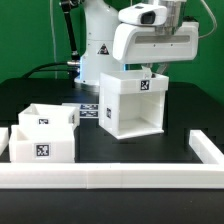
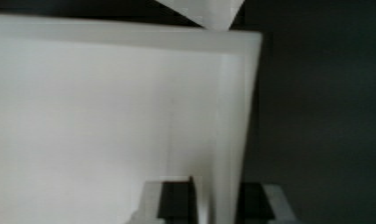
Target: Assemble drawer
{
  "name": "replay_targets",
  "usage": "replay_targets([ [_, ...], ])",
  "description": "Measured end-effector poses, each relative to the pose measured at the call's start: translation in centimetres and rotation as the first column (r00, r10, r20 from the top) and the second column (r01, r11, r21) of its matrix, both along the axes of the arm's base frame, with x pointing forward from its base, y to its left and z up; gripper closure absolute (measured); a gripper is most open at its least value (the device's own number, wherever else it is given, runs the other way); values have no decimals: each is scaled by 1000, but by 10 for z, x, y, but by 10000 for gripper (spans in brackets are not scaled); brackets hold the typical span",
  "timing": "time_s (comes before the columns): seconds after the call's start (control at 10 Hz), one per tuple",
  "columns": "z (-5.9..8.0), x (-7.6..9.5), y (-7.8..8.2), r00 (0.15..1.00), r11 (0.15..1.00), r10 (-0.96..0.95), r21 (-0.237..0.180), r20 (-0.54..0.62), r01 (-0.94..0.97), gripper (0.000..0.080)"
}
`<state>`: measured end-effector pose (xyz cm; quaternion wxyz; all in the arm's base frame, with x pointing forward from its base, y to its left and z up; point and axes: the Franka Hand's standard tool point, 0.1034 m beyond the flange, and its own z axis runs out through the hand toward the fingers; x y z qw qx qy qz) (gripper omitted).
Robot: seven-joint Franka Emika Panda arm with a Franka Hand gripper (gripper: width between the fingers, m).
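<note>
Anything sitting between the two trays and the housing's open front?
Yes, one thing. A flat white piece with square tags lies between the far tray and the housing; the border wall runs nearer the camera, off that path.

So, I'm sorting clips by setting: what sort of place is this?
Probably a robotics lab bench: a black table fenced by a low white wall, a white robot arm, and white drawer parts carrying square tags.

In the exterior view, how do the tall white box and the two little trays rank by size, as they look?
1. Tall box, plainly largest.
2 and 3. Front tray and back tray: about alike; the front one sits nearer the camera and partly hides the other, so I won't rank them.
</note>
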<state>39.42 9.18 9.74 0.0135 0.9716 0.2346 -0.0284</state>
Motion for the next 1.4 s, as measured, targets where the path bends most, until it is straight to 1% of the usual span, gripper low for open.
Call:
replay_targets([
  [0.1, 0, 0, 0, 1000, 1000, 0, 0, 0, 0, 763],
  [0.5, 0, 0, 0, 1000, 1000, -1, 0, 0, 1, 763],
  [0.6, 2, 6, -5, 1000, 1000, -1, -2, -14, 1, 763],
  [0.7, 5, 22, -9, 1000, 1000, 2, -2, -23, -2, 763],
  [0.9, 5, 56, -10, 1000, 1000, 2, 5, -19, -1, 762],
  [1.0, 4, 70, -10, 1000, 1000, 0, 9, -15, 0, 762],
  [1.1, 1, 86, -12, 1000, 1000, 13, 23, -11, -13, 762],
  [1.2, 1, 102, -15, 1000, 999, 15, 30, 3, -15, 762],
  [1.4, 1, 122, -22, 999, 999, 26, 46, 19, -27, 762],
])
